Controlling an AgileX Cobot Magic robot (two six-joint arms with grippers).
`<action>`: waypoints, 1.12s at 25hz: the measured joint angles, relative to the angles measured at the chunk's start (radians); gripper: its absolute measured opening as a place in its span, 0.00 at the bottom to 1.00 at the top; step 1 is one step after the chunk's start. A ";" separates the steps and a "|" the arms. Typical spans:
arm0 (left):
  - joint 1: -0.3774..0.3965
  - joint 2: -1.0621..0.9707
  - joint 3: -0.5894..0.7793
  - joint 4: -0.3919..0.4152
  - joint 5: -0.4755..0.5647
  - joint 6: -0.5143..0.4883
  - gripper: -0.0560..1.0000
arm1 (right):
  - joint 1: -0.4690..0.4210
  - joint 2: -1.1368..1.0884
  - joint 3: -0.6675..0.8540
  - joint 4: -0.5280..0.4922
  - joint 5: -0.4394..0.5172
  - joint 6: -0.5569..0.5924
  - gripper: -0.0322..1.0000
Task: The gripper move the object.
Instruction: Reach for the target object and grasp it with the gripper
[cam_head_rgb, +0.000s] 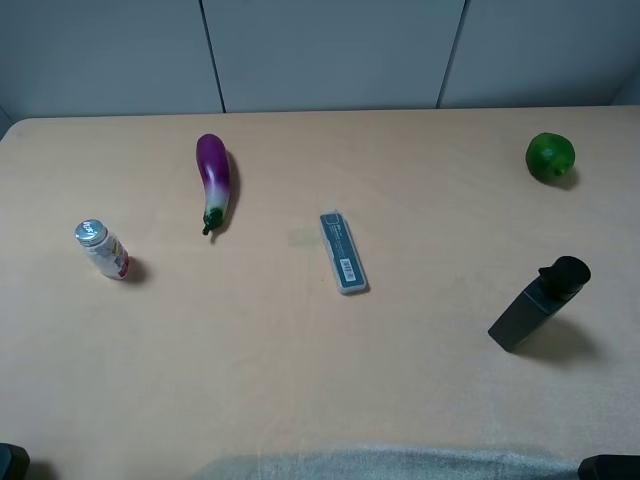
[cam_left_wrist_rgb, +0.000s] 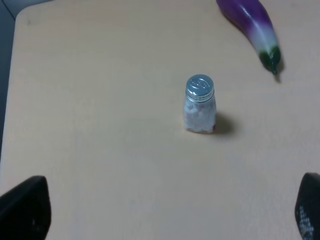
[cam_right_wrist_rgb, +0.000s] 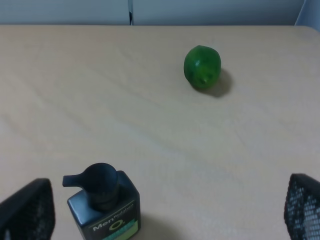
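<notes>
The object, a small glossy green lime (cam_head_rgb: 550, 156), rests at the table's far right, touched by nothing. In the right wrist view the lime (cam_right_wrist_rgb: 202, 67) lies well ahead of my right gripper (cam_right_wrist_rgb: 165, 211), which is open, its two black fingertips (cam_right_wrist_rgb: 27, 210) wide apart and empty. My left gripper (cam_left_wrist_rgb: 167, 214) is also open and empty, well above the table's left side, with a small bottle (cam_left_wrist_rgb: 200, 105) standing ahead of it. In the exterior high view both grippers stay at the near edge, almost wholly out of frame.
A black pump bottle (cam_head_rgb: 538, 303) stands between my right gripper and the lime, close in front of the right fingers (cam_right_wrist_rgb: 105, 205). A purple eggplant (cam_head_rgb: 213, 180), a small silver-capped bottle (cam_head_rgb: 102, 250) and a flat grey case (cam_head_rgb: 343, 252) lie to the left and middle.
</notes>
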 joint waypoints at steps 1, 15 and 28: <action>0.000 0.000 0.000 0.000 0.000 0.000 0.98 | 0.000 0.000 0.000 0.000 0.000 0.000 0.70; 0.000 0.000 0.000 0.000 0.000 0.000 0.98 | 0.000 0.000 0.000 -0.001 0.000 0.000 0.70; 0.000 0.000 0.000 0.000 0.000 0.000 0.98 | 0.000 0.000 0.000 -0.003 0.000 0.000 0.70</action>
